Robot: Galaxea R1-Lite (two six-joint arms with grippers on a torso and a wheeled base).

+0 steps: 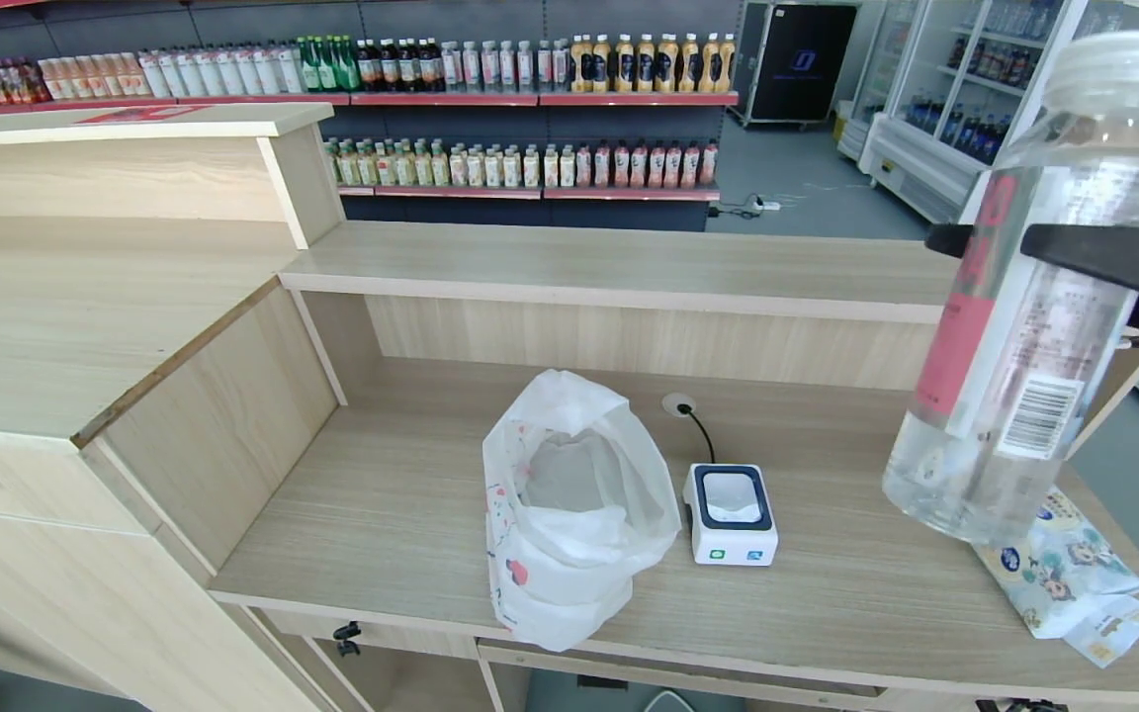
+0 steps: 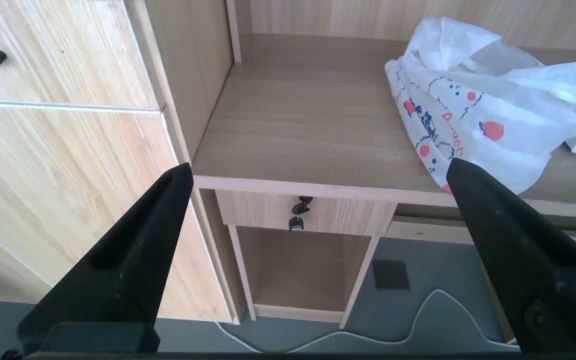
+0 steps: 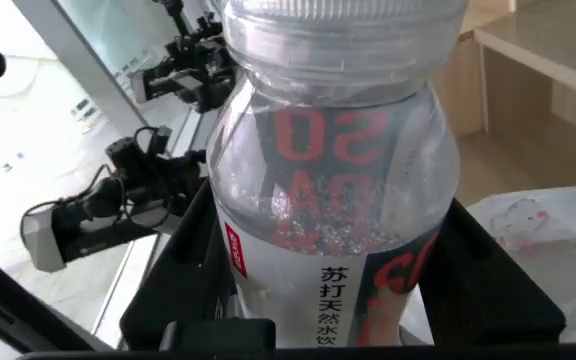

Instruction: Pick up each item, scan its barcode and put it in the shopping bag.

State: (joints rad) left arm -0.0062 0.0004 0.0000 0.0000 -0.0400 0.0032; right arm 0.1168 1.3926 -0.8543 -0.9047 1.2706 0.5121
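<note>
Now right gripper (image 1: 1024,252) clamps the clear water bottle (image 1: 1014,326) aloft, left gripper (image 2: 318,260) spread empty; next, its barcode (image 1: 1041,418) seemingly needs turning down onto the scanner (image 1: 731,509).

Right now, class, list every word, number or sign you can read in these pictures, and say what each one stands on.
"苏打天然水饮": white label on the clear plastic bottle.
Big red characters on that label: seen through the bottle, unsure.
Digits under the bottle's barcode: too small.
Print on the white box-shaped scanner, the cartoon-printed snack packet, the white plastic shopping bag and the shelved drink bottles: too small.
</note>
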